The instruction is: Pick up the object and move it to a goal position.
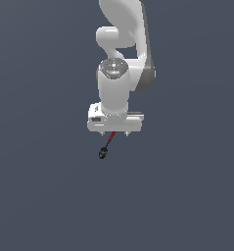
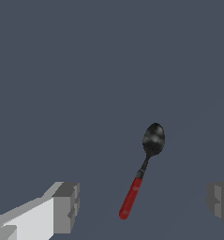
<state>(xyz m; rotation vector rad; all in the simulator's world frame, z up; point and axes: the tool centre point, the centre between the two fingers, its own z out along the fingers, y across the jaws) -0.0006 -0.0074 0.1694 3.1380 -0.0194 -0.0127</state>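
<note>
Spoon: one, red handle, lying between spread tool fingers.

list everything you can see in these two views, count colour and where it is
spoon: one, red handle with a black bowl, lying on the grey surface between the two gripper fingers in the wrist view, touching neither; in the exterior view it pokes out just below the gripper
surface: one, plain dark grey-blue, fills the background of both views
gripper fingers: two, grey pads on white, spread wide apart on either side of the spoon
arm: one, white with grey joints, reaching down from the exterior view's top to the gripper over the spoon
</note>
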